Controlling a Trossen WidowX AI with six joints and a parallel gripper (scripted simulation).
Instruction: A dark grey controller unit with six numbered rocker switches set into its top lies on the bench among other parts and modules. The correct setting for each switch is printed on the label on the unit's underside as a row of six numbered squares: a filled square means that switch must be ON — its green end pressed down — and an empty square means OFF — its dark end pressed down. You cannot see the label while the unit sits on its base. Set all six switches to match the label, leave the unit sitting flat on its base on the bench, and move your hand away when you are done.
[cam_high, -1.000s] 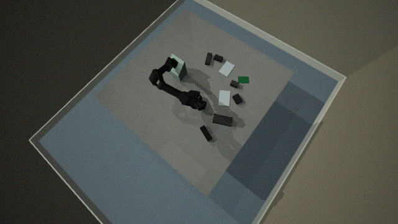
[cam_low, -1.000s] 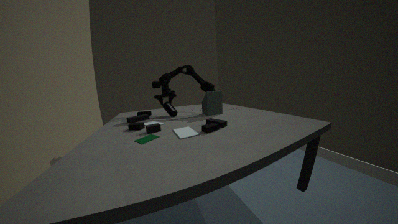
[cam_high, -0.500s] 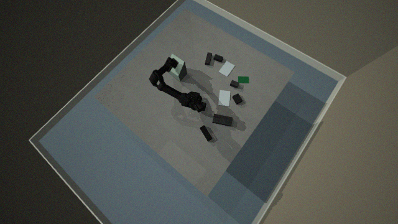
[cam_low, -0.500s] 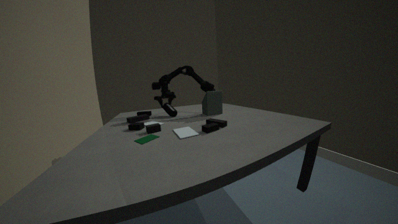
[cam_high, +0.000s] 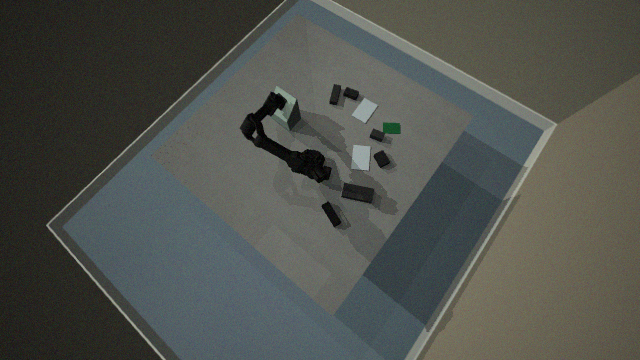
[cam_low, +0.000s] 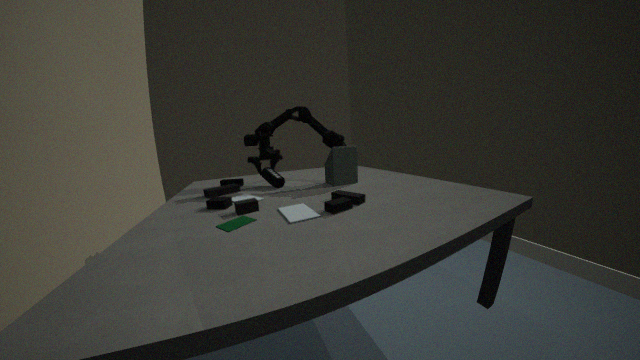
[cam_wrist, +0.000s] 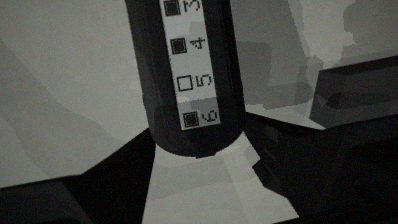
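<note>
Got the controller unit (cam_wrist: 187, 75) pinched in my gripper (cam_low: 267, 162), held up over the bench (cam_low: 400, 215) with its label (cam_wrist: 189, 65) facing my wrist cam (3, 4, 6 filled, 5 empty; 1 and 2 cut off). My worry: it hangs tilted, so one jerk could let it slip and land among the other modules (cam_low: 345, 201).

Bare test room, lab-like. Plain tan and dark walls, blue-grey floor (cam_low: 525, 300) with a pale skirting strip. One grey counter (cam_low: 400, 225) on dark legs, a small black robot arm (cam_low: 300, 117) mounted on a grey block (cam_low: 342, 165). Dark modules, white cards (cam_low: 298, 212) and a green card (cam_low: 236, 223) scattered on top.
</note>
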